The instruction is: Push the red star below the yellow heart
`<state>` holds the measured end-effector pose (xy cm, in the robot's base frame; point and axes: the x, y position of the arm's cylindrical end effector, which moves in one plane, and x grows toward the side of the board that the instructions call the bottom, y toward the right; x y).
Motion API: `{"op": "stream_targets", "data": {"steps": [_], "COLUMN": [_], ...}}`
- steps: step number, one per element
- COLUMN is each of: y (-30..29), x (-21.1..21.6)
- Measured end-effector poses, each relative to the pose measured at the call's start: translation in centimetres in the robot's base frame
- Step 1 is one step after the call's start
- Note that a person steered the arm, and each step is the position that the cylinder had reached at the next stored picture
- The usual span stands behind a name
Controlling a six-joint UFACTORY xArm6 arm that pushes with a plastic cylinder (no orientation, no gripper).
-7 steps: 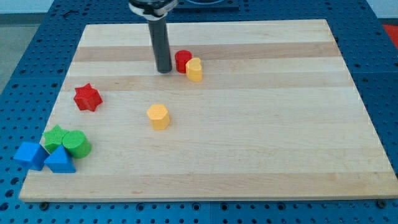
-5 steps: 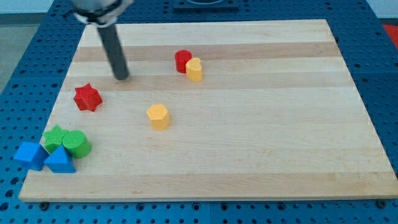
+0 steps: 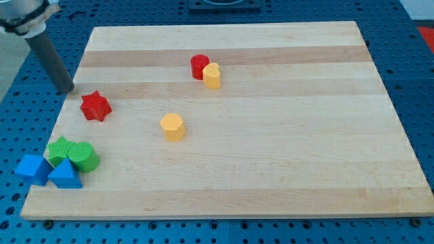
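The red star (image 3: 95, 106) lies near the board's left edge. The yellow heart (image 3: 212, 75) sits above the board's middle, touching a red round block (image 3: 199, 66) on its upper left. My tip (image 3: 66, 89) is at the board's left edge, just up and to the left of the red star, a short gap away from it.
A yellow hexagonal block (image 3: 173, 126) lies between the star and the heart, lower down. At the bottom left corner cluster a green star-like block (image 3: 60, 148), a green round block (image 3: 84, 156), a blue triangular block (image 3: 65, 175) and another blue block (image 3: 32, 168).
My tip has swept left across the upper board, from beside the red round block to the left edge near the red star. No block has moved.
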<state>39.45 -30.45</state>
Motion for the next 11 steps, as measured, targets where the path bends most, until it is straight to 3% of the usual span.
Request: {"op": "stream_targets", "data": {"steps": [2, 7, 11], "y": [0.1, 17.2, 17.3], "x": [4.2, 1.2, 3.9]}}
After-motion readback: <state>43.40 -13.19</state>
